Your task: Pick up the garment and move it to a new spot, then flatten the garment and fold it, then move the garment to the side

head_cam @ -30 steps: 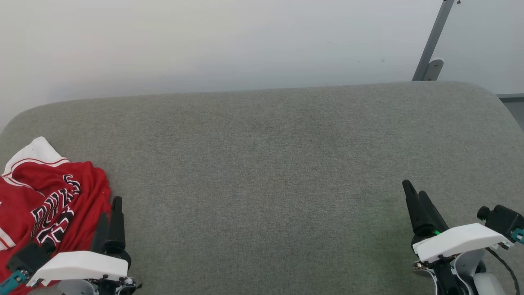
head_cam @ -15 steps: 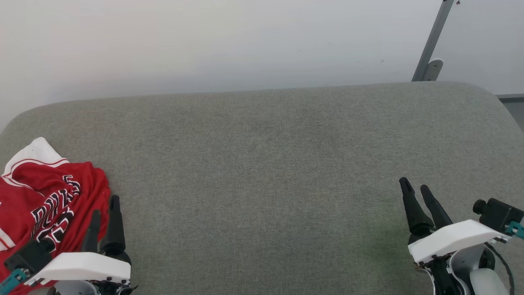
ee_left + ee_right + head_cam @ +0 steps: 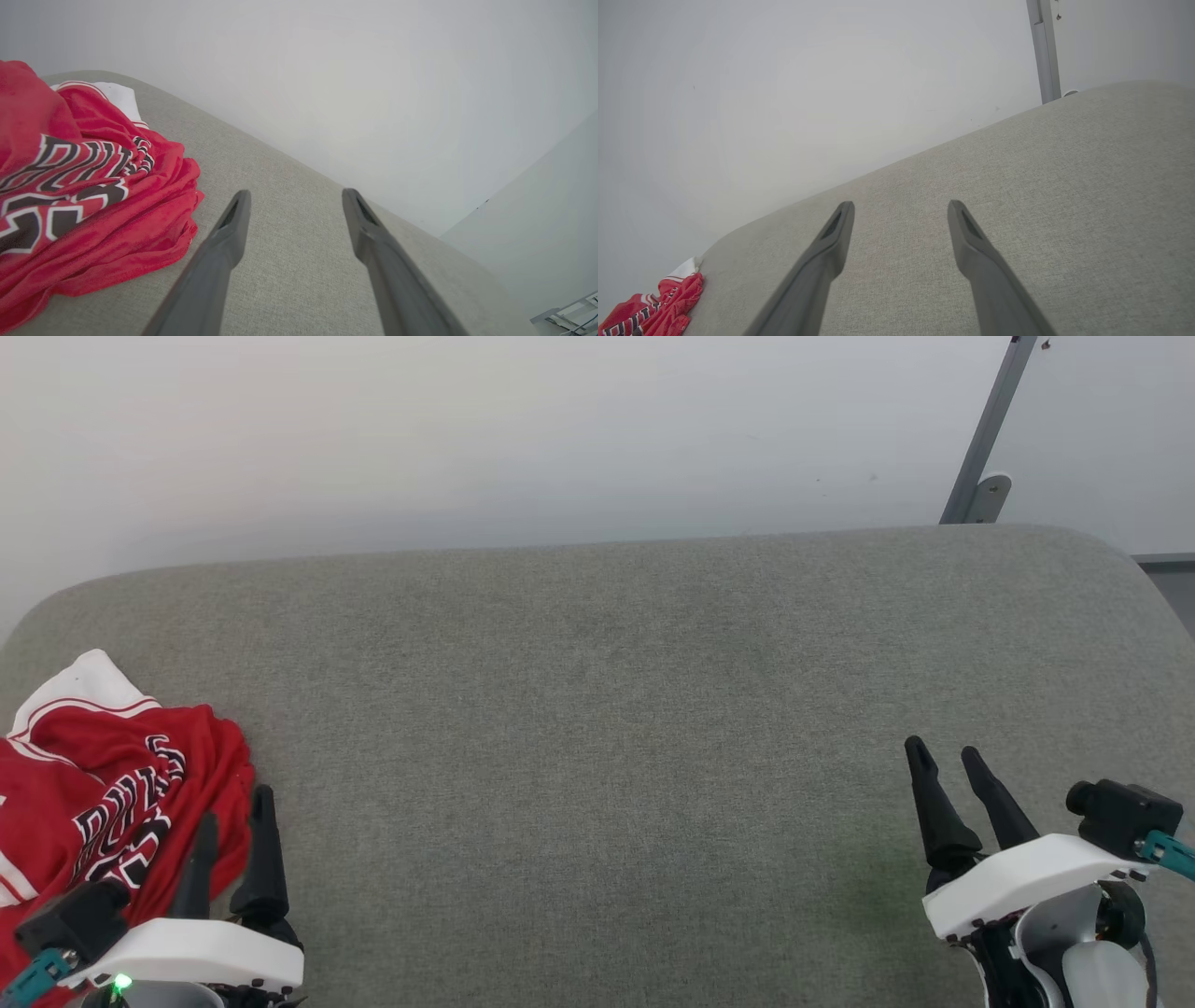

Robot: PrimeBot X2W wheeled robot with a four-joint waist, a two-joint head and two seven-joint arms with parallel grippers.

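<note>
The garment (image 3: 93, 793) lay crumpled in a heap at the left end of the grey upholstered surface (image 3: 597, 709). Its red body was bunched in folds, one white sleeve with red trim lay at the far side, and part of the black, white-outlined lettering faced up. It was neither spread flat nor folded.

The left gripper (image 3: 235, 807) stood just beside the heap's right edge. Its two dark fingers were spread wide with nothing between them. In the left wrist view a strip of bare fabric separated the nearer finger (image 3: 229, 233) from the red cloth.

The right gripper (image 3: 943, 749) was well apart from the garment, over the right end of the surface, also spread wide and holding nothing.

A pale wall (image 3: 467, 429) rose behind the surface, with a grey metal post (image 3: 990, 429) at the far right.
</note>
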